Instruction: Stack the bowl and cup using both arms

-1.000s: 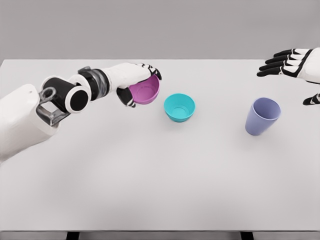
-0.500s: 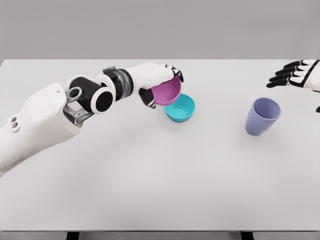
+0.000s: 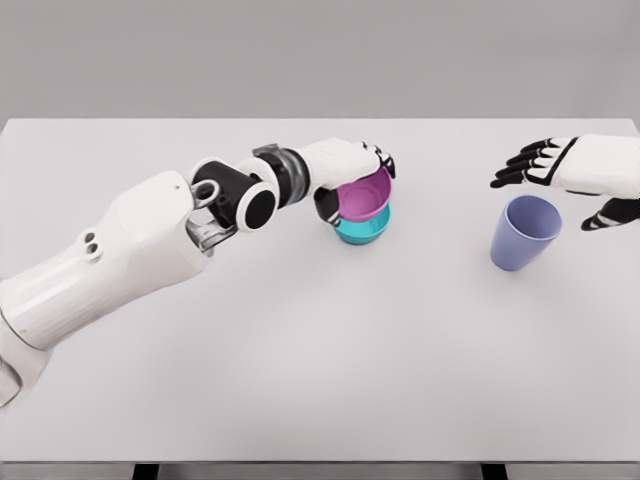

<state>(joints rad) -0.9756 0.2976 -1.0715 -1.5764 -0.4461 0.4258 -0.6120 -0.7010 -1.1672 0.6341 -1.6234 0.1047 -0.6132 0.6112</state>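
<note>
Head view, from my remote station: my left hand (image 3: 350,172) is curled around the pink bowl (image 3: 364,197), fingers hooked over its far rim and thumb pressed to its near left side, holding it directly over the teal bowl (image 3: 360,230) near the middle of the white table's (image 3: 320,360) far half. The pink bowl sits low into the teal one, tipped slightly toward me; I cannot tell whether the two are touching or still just apart, as the hand and the pink bowl's wall cover the seam. Only the lower part of the teal bowl shows beneath it. Most of the hand's fingertips are hidden behind the pink rim.

My right hand (image 3: 565,170) hangs above the table close to its right edge, fingers spread and extended leftward, grasping nothing. It is just beyond and above the lavender cup (image 3: 524,232), which stands upright on the table's right side, well apart from the bowls. The thumb shows as a dark shape at the picture's right border, where the wrist and arm are cut off. The hand does not touch the cup.
</note>
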